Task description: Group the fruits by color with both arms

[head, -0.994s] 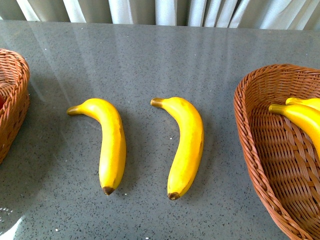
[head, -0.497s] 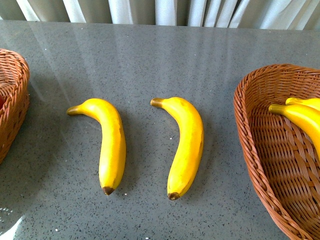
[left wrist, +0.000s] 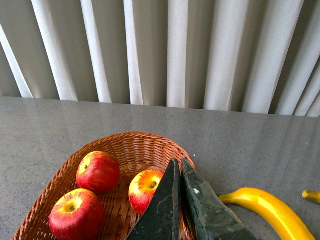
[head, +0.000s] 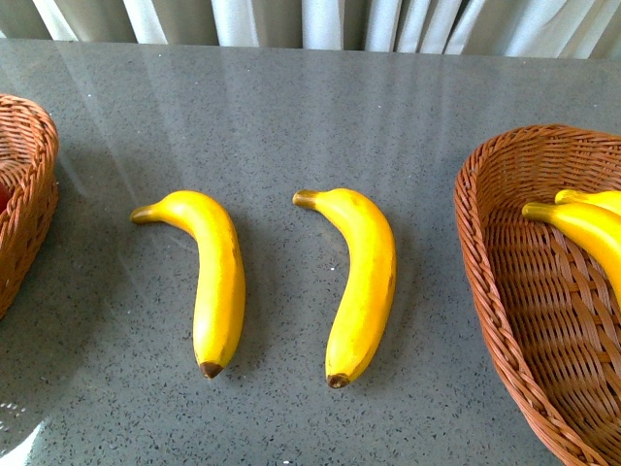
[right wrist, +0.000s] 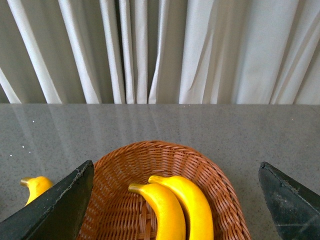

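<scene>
Nothing has moved: two bananas [head: 218,282] wait on the surface [head: 291,116]. By the nine-o'clock apple basket [left wrist: 135,136], left fingers [left wrist: 167,200] sit together. Above the three-o'clock banana basket [right wrist: 165,145], right fingers [right wrist: 65,200] are spread, so colours stay separate.

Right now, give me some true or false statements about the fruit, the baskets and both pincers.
1. Two loose bananas lie on the table. True.
2. The left pincer is wide open. False: its jaws are pressed together with nothing between them.
3. The apple basket holds three apples. True.
4. The banana basket is empty. False: two stored bananas lie in it.
5. The right pincer grips a banana. False: it is open and holds nothing.
</scene>
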`<action>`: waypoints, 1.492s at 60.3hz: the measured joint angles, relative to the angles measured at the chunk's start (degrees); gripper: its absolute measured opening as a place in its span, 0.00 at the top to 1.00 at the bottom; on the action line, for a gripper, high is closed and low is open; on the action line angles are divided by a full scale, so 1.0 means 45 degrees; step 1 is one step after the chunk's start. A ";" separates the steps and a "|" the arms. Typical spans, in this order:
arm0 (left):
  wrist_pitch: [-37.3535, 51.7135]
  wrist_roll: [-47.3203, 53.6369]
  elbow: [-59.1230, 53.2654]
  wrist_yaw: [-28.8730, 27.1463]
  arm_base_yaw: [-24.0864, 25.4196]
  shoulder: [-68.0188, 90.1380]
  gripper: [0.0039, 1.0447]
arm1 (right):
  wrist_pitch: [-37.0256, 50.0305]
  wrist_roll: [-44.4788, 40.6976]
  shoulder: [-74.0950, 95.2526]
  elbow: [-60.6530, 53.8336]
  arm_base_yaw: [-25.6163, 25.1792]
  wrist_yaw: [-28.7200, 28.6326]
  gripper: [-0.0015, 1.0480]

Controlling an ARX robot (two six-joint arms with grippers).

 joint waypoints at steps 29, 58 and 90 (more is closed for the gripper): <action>0.0000 -0.0010 0.0000 0.0005 0.0000 -0.0005 0.35 | 0.0000 0.0000 0.0000 0.0000 0.0000 -0.0005 0.09; 0.0000 -0.0005 0.0000 0.0005 0.0000 -0.0005 0.09 | 0.0000 0.0000 0.0000 0.0000 0.0000 -0.0005 0.09; 0.0000 -0.0005 0.0000 0.0000 0.0000 -0.0010 0.09 | 0.0321 0.0005 1.0744 0.4556 0.1379 -0.1103 0.09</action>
